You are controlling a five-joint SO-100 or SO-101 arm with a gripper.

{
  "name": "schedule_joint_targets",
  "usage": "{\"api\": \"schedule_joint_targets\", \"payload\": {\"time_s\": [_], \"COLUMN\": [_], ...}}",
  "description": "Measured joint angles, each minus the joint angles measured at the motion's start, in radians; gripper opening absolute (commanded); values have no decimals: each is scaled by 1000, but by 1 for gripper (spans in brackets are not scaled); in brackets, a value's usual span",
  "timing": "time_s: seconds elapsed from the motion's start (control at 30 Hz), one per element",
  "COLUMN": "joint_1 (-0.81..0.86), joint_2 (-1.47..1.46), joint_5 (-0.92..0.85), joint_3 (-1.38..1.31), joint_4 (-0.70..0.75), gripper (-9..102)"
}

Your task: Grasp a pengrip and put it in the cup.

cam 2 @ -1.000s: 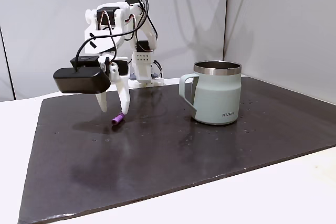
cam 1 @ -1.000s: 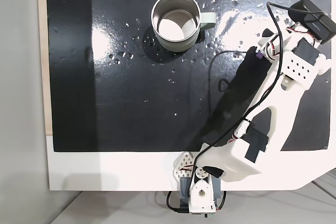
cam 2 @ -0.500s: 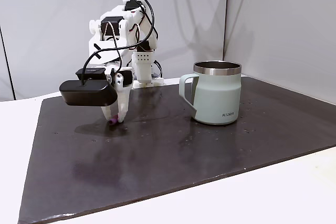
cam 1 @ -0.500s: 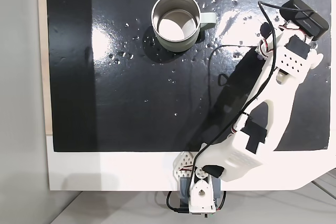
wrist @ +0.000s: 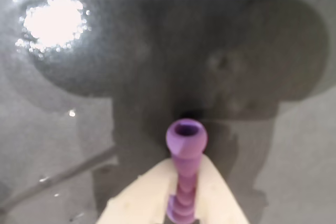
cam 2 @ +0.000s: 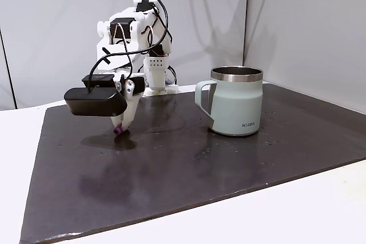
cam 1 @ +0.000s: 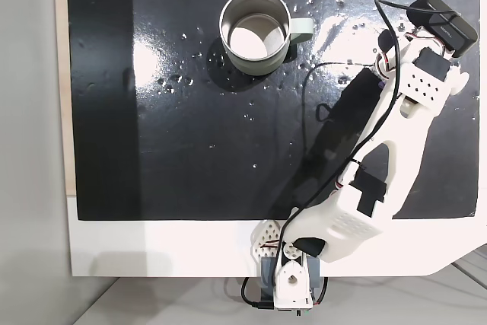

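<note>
Hand (wrist: pixel 185 203) pinching pengrip (wrist: pixel 185 150) near mat's (cam 1: pixel 190 150) right edge, well apart from cup (cam 1: pixel 256 32).

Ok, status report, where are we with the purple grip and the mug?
Hand down at the mat, shut on the pengrip. Pengrip's open end pokes out past the fingertips. Cup upright, apart from the hand, nothing between them.

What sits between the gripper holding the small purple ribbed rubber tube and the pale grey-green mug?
Nothing: in a fixed view, bare dark mat runs from the gripper, shut on the purple tube, to the mug.
</note>
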Motion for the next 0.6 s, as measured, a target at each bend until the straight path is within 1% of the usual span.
{"api": "schedule_joint_targets", "payload": {"time_s": [0.13,0.27,0.33,0.47,0.6], "joint_1": [-37,-94,-135,-235,-324], "joint_2": [64,184,245,348,407], "joint_5": [115,288,371,523,686], "joint_3": [-77,-181,-206,-239,-276], "joint_4": [117,275,330,390,397], "gripper": [0,0,0,0,0]}}
